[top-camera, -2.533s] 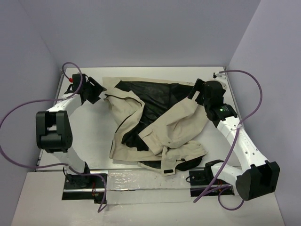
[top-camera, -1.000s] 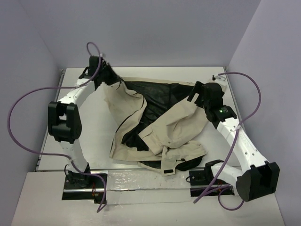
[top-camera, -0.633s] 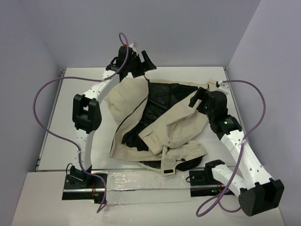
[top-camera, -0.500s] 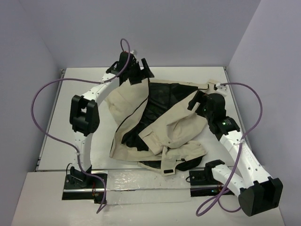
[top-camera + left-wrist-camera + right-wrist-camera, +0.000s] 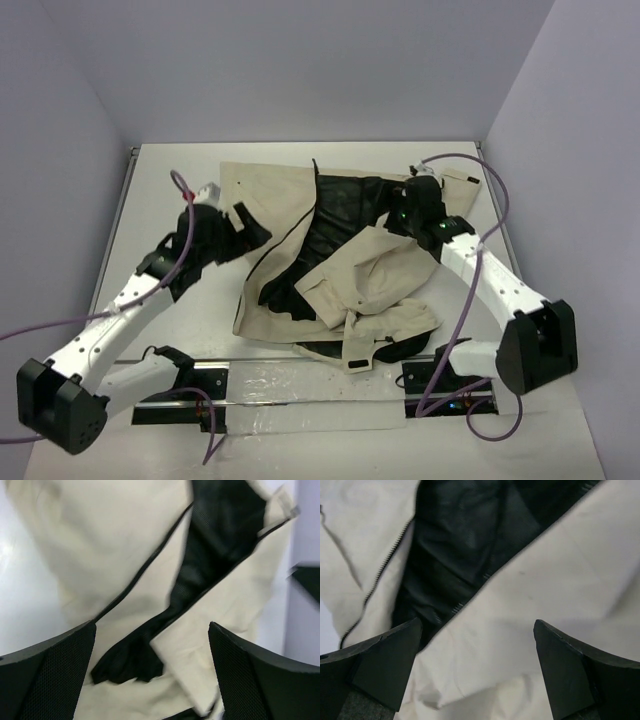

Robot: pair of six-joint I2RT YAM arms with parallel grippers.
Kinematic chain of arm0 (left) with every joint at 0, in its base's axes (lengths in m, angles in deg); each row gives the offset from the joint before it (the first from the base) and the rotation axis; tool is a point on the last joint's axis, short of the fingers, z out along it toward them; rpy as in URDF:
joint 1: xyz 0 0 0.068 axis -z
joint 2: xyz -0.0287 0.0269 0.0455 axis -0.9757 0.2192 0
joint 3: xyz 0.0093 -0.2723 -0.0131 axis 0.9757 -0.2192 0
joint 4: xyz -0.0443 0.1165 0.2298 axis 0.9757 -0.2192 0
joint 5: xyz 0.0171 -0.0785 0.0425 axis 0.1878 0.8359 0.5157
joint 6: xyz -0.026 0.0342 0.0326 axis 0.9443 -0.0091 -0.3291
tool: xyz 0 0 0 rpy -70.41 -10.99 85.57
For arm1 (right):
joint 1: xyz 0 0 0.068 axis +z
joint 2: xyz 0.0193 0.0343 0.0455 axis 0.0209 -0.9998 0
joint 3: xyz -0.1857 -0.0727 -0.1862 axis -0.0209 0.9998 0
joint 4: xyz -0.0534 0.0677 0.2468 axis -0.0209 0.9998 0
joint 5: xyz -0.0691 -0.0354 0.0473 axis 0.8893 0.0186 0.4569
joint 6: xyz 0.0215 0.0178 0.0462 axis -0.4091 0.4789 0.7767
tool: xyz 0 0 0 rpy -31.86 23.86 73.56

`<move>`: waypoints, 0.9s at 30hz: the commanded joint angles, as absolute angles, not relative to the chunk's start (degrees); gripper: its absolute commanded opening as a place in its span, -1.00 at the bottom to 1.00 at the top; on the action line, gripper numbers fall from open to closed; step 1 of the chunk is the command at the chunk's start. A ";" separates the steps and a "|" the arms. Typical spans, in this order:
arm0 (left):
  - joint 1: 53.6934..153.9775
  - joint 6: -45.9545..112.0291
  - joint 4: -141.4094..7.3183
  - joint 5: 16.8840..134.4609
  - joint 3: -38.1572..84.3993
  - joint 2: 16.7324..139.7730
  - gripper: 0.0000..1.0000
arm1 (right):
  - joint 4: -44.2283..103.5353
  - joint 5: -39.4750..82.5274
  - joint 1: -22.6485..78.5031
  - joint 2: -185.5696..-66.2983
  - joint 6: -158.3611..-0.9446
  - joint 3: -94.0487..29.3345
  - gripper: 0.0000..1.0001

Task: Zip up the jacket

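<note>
Two front panels of the jacket (image 5: 270, 200) lie well apart on the white table (image 5: 170, 170) with black lining (image 5: 345, 205) showing between them. By my judgement none of the zipping is done: zipper teeth (image 5: 380, 575) run bare along one tan edge, and no slider can be made out. The left gripper (image 5: 252, 226) hovers just beside the panel on its side, jaws spread wide and empty. The right gripper (image 5: 397, 214) hangs over the far panel, equally wide open, holding nothing. Bringing the edges together, seating the zipper ends and drawing the slider up all remain.
</note>
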State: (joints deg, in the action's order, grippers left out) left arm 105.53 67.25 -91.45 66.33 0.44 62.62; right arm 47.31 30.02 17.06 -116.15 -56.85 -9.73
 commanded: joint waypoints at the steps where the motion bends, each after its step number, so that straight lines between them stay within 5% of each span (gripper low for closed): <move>1: 106.97 72.31 -85.63 66.97 -11.52 58.73 0.96 | 43.10 24.07 19.33 -123.08 -55.46 -18.58 1.00; 8: 108.89 73.58 -84.45 63.02 -18.25 60.06 0.93 | 44.18 16.25 20.86 -142.44 -50.35 -34.58 1.00; 11: 110.19 75.11 -83.06 60.77 -20.60 62.39 0.75 | 43.73 14.61 20.94 -150.99 -46.22 -42.06 0.99; 13: 110.46 76.46 -83.08 60.82 -22.07 62.56 0.00 | 44.12 15.35 21.46 -155.49 -44.62 -46.30 0.99; 15: 110.78 77.91 -83.75 60.75 -22.85 61.27 -0.97 | 44.68 16.35 21.74 -159.53 -43.41 -49.66 0.99; 21: 111.53 80.65 -86.12 59.46 -24.80 53.39 -1.00 | 43.78 15.53 23.15 -166.81 -42.26 -54.06 0.94; 24: 111.60 80.50 -86.49 59.37 -25.42 51.62 -1.00 | 43.69 14.33 23.88 -169.76 -42.88 -56.50 0.76; 27: 111.67 80.08 -86.70 59.73 -25.41 52.12 -1.00 | 42.05 13.21 25.28 -171.76 -42.76 -57.62 0.33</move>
State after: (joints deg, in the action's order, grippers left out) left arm 111.32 79.44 -86.55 60.52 -25.19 52.08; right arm 44.73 15.26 23.32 -170.33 -42.99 -53.99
